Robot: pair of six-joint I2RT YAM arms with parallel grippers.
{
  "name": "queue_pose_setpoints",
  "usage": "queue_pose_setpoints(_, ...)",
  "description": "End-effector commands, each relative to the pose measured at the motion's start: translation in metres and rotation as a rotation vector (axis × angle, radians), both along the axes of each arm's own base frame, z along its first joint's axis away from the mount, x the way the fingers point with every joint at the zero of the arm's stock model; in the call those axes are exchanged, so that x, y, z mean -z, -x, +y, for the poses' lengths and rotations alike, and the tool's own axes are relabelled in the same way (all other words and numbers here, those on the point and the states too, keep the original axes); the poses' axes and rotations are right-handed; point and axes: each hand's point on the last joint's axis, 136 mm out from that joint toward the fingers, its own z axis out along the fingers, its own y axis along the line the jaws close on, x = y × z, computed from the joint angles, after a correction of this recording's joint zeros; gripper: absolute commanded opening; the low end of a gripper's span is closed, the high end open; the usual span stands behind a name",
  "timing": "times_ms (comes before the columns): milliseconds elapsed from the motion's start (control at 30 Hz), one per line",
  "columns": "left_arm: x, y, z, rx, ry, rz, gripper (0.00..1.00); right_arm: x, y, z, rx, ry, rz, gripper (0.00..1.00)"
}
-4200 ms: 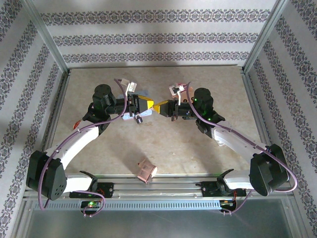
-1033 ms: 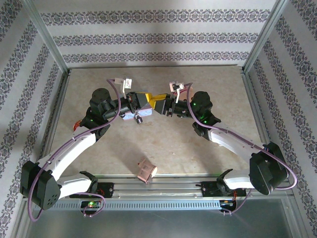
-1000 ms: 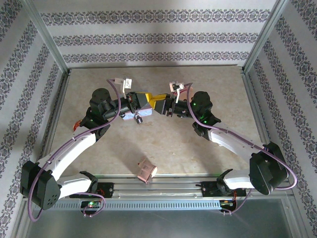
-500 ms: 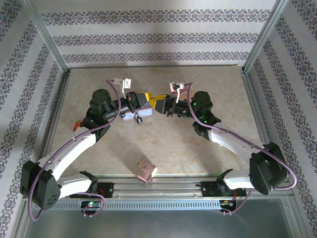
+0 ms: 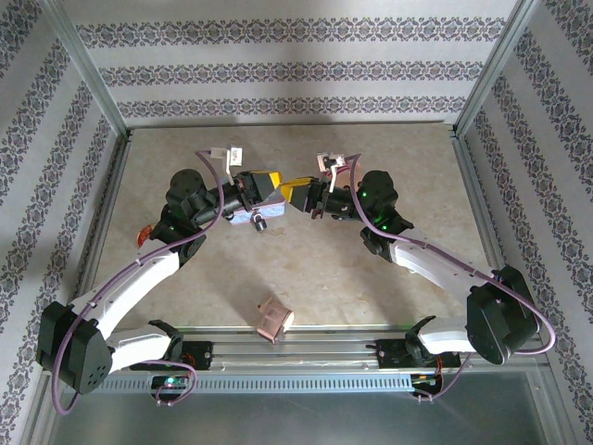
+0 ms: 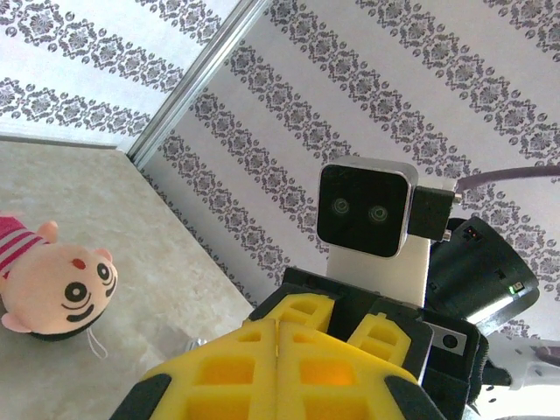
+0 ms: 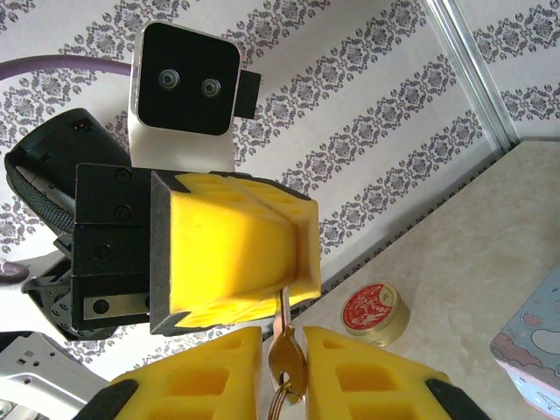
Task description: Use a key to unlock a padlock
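**Yellow hands, striped walls**

Both hands wear yellow pads on black frames: left hand (image 5: 275, 188), right hand (image 5: 290, 195). The key (image 7: 285, 354) is brassy gold. The desk (image 5: 315, 269) is mottled beige. Walls (image 5: 278, 69) are white with grey floral stripes. The doll (image 6: 54, 284) is peach, its cap pink-striped. A pinkish-copper box (image 5: 273, 318). The round tin (image 7: 374, 312) has a red lid.

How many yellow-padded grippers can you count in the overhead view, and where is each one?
2. The left gripper and the right gripper meet tip to tip at the table's middle, above the pale-blue tin. More could be hidden, but none is apparent.
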Motion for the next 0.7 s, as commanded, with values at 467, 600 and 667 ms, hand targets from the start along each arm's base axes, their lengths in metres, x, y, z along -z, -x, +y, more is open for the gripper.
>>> queue_pose_setpoints(467, 0.001, -0.015, 0.008, -0.061, 0.052, 0.014, 0.00, -0.015, 0.012, 0.004, -0.048, -0.045, -0.052, 0.02)
queue_pose_setpoints(600, 0.003, -0.017, 0.011, -0.072, 0.062, 0.029, 0.24, -0.011, 0.008, 0.003, -0.030, -0.035, -0.028, 0.00)
queue_pose_setpoints(667, 0.005, -0.019, 0.013, -0.085, 0.060, 0.042, 0.51, -0.003, 0.003, 0.002, 0.000, -0.013, 0.008, 0.00)
